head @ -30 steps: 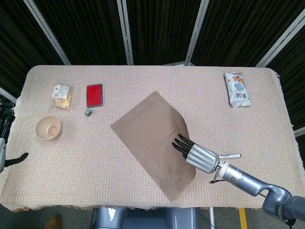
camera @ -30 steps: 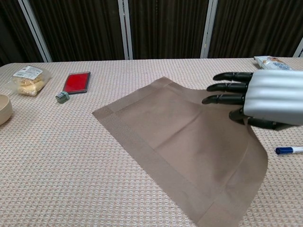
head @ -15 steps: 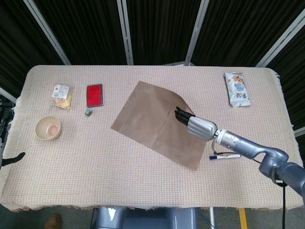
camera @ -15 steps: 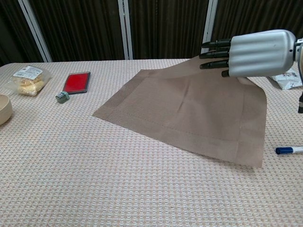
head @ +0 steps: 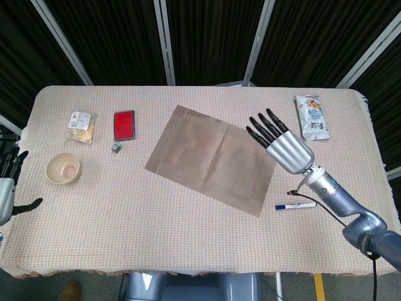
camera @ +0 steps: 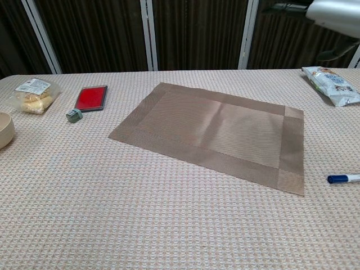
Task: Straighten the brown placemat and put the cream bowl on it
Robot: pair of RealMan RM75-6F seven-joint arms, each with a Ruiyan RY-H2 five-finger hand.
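Note:
The brown placemat [head: 212, 158] lies flat in the middle of the table, its long side slanting slightly; the chest view shows it as well [camera: 216, 132]. My right hand [head: 281, 143] hovers raised above the mat's right end, fingers spread, holding nothing; only its lower edge shows at the top right of the chest view [camera: 329, 10]. The cream bowl [head: 62, 168] stands upright at the table's left side, and just its rim shows in the chest view [camera: 4, 129]. My left hand [head: 9, 185] stays off the table's left edge, fingers apart, empty.
A red pad [head: 124, 124], a small grey block [head: 116, 147] and a wrapped snack [head: 82, 124] lie at the back left. A snack packet [head: 312, 116] sits at the back right. A blue-capped marker [head: 295, 205] lies near the mat's right corner.
My right hand turned the placemat anticlockwise, let it go and rose clear of it. The mat now lies flat. The left hand has barely moved.

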